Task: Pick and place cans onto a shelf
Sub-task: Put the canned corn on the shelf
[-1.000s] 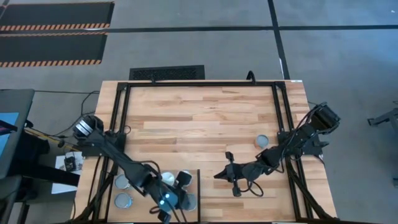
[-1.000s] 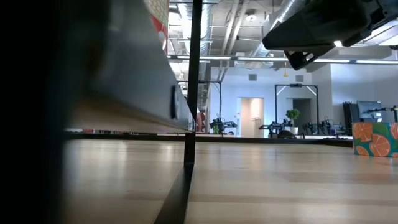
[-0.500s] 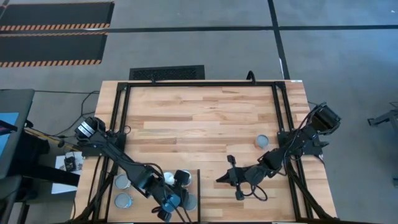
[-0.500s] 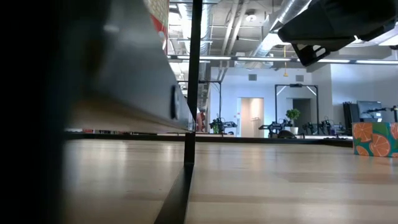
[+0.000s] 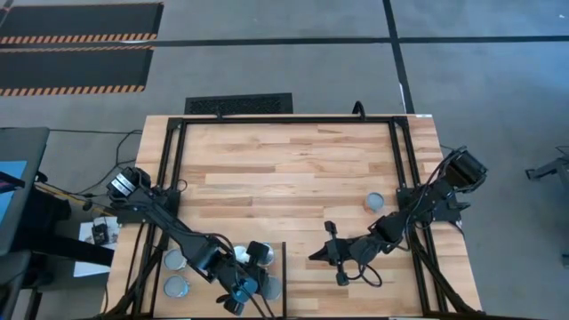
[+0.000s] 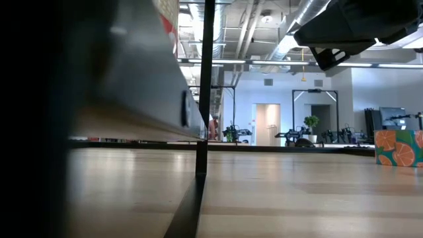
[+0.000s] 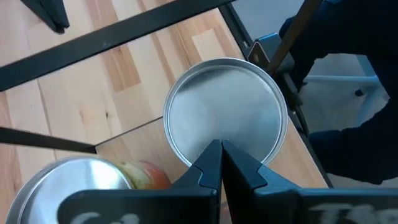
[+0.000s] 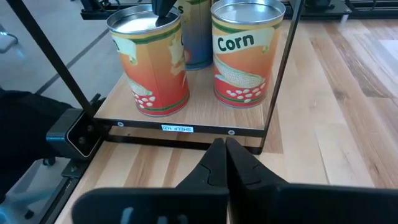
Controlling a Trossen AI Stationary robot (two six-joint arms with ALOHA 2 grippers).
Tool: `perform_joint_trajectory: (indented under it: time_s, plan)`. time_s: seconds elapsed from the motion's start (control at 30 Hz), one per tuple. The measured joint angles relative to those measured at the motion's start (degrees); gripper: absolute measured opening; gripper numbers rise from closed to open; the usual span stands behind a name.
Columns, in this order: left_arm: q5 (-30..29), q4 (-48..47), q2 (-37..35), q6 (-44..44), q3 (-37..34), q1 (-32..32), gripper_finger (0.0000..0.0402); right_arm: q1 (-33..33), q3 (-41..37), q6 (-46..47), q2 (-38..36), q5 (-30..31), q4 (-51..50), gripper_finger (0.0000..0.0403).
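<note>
The shelf (image 8: 186,115) is a pale wooden panel in black bars at the table's near left (image 5: 213,271). Several cans stand on it: two orange "Corn" cans (image 8: 148,62) (image 8: 245,53) and a blue one (image 8: 198,37) behind. My left gripper (image 7: 221,158) is shut, its tips over the silver top (image 7: 225,106) of the corn can nearest the table's front edge (image 5: 271,286). Another can (image 7: 68,186) stands beside it. My right gripper (image 8: 225,155) is shut and empty, over the table right of the shelf (image 5: 316,255). My left gripper's shut fingertips (image 8: 163,9) point down over the can's silver top (image 7: 217,134), close to its rim. I cannot tell whether they touch it. The can stands upright on the shelf.
One can (image 5: 375,203) stands alone on the plank tabletop at the right; the low view shows its orange-patterned label (image 6: 398,147). Two more cans (image 5: 175,260) (image 5: 177,286) stand at the shelf's left. A black upright bar (image 6: 206,86) edges the shelf.
My right gripper has drawn back a little toward the table's right edge, away from the shelf, staying shut. My left gripper has shifted slightly toward the table's left edge over the shelf. The cans have stayed where they were.
</note>
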Motion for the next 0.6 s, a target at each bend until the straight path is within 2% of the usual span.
perform_joint_trajectory:
  time_s: [0.37,0.6]
  plan:
    - [-0.6,-5.2,0.0,-0.7,3.5,0.0,0.0,0.0,0.0,0.0,0.0,0.0,0.0,0.0003]
    - [0.2,1.2,0.7,0.6,3.9,0.0,0.0,0.0,0.0,0.0,0.0,0.0,0.0,0.0004]
